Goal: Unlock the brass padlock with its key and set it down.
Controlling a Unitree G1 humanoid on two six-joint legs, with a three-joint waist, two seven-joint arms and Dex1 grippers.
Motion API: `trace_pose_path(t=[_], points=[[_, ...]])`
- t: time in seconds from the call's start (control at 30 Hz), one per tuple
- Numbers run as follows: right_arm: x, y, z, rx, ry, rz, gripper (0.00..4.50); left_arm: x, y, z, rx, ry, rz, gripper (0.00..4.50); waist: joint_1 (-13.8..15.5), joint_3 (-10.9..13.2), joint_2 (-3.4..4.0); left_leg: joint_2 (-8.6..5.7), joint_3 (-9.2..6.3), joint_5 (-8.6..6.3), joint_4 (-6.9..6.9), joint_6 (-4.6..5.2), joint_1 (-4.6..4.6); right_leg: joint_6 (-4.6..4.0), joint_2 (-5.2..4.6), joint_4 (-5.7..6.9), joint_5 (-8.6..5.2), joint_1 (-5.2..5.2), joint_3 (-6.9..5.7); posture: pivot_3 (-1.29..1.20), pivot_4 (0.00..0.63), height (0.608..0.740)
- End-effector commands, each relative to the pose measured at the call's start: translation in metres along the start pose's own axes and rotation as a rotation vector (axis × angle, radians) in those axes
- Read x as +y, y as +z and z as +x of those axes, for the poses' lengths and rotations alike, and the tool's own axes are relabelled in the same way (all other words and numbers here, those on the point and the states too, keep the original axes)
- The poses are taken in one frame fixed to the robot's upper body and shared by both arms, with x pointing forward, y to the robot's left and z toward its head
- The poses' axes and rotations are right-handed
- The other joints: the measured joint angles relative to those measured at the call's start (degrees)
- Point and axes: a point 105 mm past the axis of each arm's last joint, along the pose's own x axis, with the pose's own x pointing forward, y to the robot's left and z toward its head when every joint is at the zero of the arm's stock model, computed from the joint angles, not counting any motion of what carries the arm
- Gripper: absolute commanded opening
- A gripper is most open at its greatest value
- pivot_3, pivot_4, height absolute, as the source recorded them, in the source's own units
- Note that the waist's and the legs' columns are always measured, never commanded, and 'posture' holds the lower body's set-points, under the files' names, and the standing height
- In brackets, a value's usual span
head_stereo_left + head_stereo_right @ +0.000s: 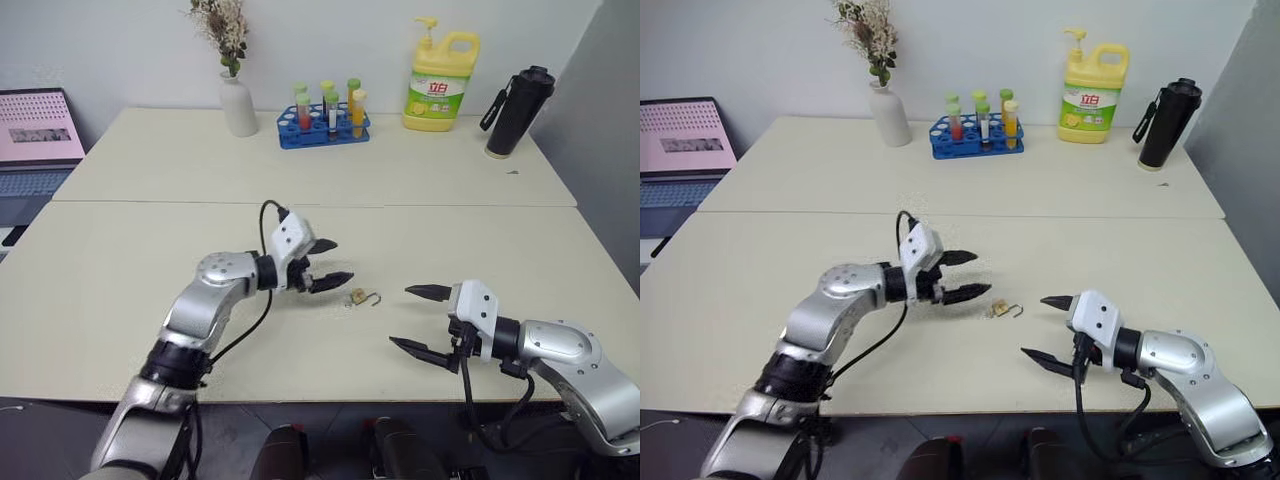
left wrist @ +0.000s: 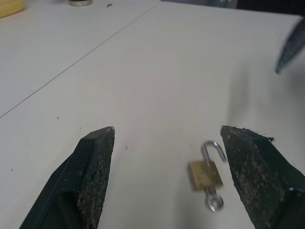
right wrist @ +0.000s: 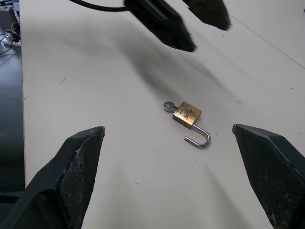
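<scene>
So the head camera gives the whole layout: the brass padlock (image 1: 357, 297) is lying flat on the cream table (image 1: 140, 260), in the gap between the two grippers, touching neither. From up there it's just a tiny gold speck with a silver hook. The back of the table has a white vase with dried flowers (image 1: 237, 95), a blue rack of test tubes (image 1: 325, 117), a yellow soap bottle (image 1: 441, 82) and a black flask (image 1: 518, 111), plus a laptop (image 1: 35, 140) off to the robot's left.

The wrist cams are where the lock gets readable. In the right wrist view the squarish brass body has some stamped marking on its face, the shackle is swung out of the body so it's open, and the key (image 3: 169, 106) sticks out of the opposite end as a little grey ring-shaped stub. The left wrist view shows the same lock (image 2: 206, 174) lying close by one of that arm's own fingers (image 2: 259, 176), shackle hooked away from the body.

The left gripper (image 1: 328, 264) has its fingers spread apart with nothing between them, hovering just beside the lock. The right gripper (image 1: 418, 319) is splayed wide, also empty, a little further off.
</scene>
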Motion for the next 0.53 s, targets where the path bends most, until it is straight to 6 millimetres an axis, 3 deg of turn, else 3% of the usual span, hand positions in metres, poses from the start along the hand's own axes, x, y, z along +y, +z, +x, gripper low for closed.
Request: trace_pose_path(t=[0.03, 0.23, 0.53], points=[[-0.011, 0.002, -0.008, 0.015, -0.005, -0.045, 4.5, -0.016, 0.011, -0.027, 0.003, -0.021, 0.066, 3.71, -0.03, 0.0, 0.0, 0.0, 0.02, 0.0, -0.03, 0.0, 0.02, -0.01, -0.04, 0.0, 0.0, 0.0, 0.01, 0.0, 0.15, 0.74], [-0.018, -0.005, -0.015, 0.062, 0.036, -0.054, 4.5, -0.048, 0.006, -0.046, 0.038, -0.064, -0.001, 3.71, 0.57, 0.0, 0.0, -0.08, -0.04, 0.0, 0.0, 0.01, 0.0, 0.0, -0.27, -0.02, -0.01, 0.03, -0.12, 0.0, 0.15, 0.74], [-0.023, -0.01, -0.013, 0.079, 0.088, -0.065, 4.5, -0.059, -0.004, -0.05, 0.083, -0.08, -0.014, 3.71, 0.31, 0.0, 0.0, -0.03, -0.03, 0.0, -0.05, 0.01, 0.05, -0.02, -0.23, -0.02, -0.02, 0.03, -0.11, 0.0, 0.15, 0.74]])
